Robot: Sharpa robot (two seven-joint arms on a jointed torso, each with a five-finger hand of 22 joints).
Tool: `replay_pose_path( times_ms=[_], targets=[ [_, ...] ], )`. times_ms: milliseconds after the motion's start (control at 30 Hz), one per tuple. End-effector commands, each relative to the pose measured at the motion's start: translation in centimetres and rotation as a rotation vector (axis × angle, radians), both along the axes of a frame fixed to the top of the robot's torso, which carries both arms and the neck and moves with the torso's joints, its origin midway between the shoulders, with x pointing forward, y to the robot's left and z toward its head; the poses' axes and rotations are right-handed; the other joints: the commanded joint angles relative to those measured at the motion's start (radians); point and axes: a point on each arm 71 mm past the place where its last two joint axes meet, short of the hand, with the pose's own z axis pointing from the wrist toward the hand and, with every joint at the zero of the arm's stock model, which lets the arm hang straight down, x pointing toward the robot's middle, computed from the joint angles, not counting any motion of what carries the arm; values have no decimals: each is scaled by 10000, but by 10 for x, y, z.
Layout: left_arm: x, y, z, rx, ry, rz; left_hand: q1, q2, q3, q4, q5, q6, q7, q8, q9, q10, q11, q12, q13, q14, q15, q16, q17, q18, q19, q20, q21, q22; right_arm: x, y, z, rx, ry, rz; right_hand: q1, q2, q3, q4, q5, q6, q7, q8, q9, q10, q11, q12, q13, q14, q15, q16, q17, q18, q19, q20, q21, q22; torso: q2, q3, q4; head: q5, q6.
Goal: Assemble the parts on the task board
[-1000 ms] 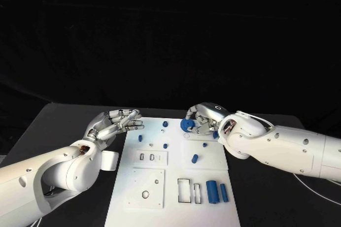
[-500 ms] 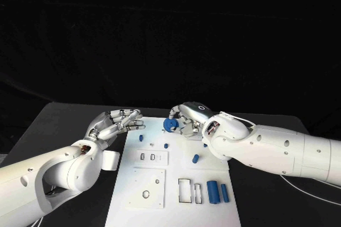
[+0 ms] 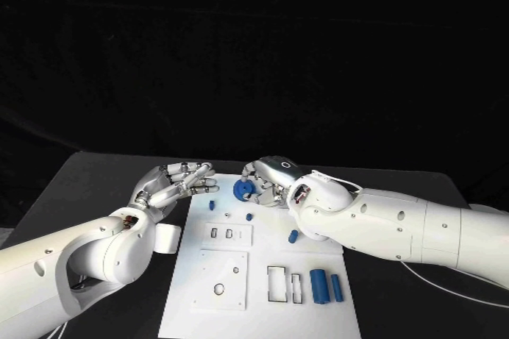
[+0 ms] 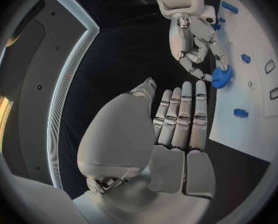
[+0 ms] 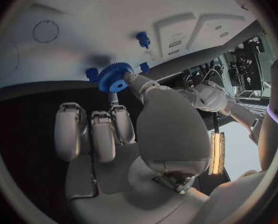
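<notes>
Your right hand (image 3: 271, 179) pinches the small blue toothed plastic gear (image 3: 245, 190) at its fingertips, above the white task board's (image 3: 239, 298) far left corner. Just beside it, your left hand (image 3: 176, 183) holds nothing, fingers loosely curled.

Black table (image 3: 101, 184), dark backdrop behind it, possibly a white cable (image 3: 446, 286) at the table's right edge

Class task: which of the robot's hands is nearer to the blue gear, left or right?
Right. The right hand pinches the blue gear in its fingers over the far end of the task board. The left hand hangs beside the board's left edge, apart from the gear.
</notes>
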Motion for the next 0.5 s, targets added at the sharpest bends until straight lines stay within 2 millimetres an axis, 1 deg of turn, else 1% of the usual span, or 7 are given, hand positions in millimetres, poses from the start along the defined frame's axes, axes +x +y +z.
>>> replay_pose_path(
  times_ms=[33,200,267,367,500],
  targets=[
    [-1,-3,2,-127,-67,-214,26,-74,81,6,-27,-101,146,-40,-9,-1,43,-62,-3,8,68,-68,9,128,10,32,-69,-9,1,2,-4,-282,85,31,-87,41,77,-5,-34,386,-370,-3,-3,52,-24,2,390,755,-66,44,1312,-197,63,11,12,363,4,3,5,2,-25],
    [-1,-3,2,-122,-60,-211,26,-74,81,6,-27,-101,146,-40,-9,-1,43,-62,-3,8,68,-68,9,128,10,32,-69,-9,2,2,-8,-367,192,36,-104,40,91,-2,-43,376,-365,-24,-9,45,-19,-8,382,754,-63,42,1306,-189,40,12,-10,332,-6,0,-26,31,-65],
    [-1,-3,2,-122,-60,-209,26,-74,81,6,-27,-101,146,-40,-9,-1,43,-62,-3,8,68,-68,9,128,10,32,-69,-9,2,2,-8,-391,225,42,-104,40,91,-2,-43,376,-365,-24,-9,45,-19,-8,382,754,-63,42,1306,-189,40,12,-10,332,-3,1,-36,38,-64],
    [-1,-3,2,-123,-59,-214,26,-74,81,6,-27,-101,146,-40,-9,-1,43,-62,-3,8,68,-68,9,128,10,32,-69,-9,2,3,-10,-432,281,46,-104,40,91,-2,-43,376,-365,-24,-9,45,-19,-8,382,754,-63,42,1306,-189,40,12,-10,332,-4,7,-38,45,-76],
    [-1,-3,2,-123,-58,-216,26,-74,81,6,-27,-101,146,-40,-9,-1,43,-62,-3,8,68,-68,9,128,10,32,-69,-9,3,2,-11,-555,412,-11,-136,26,106,3,-75,358,-353,-61,-18,31,-10,-23,367,751,-56,39,1294,-186,28,14,-23,318,-7,8,-26,33,-83]
  ],
)
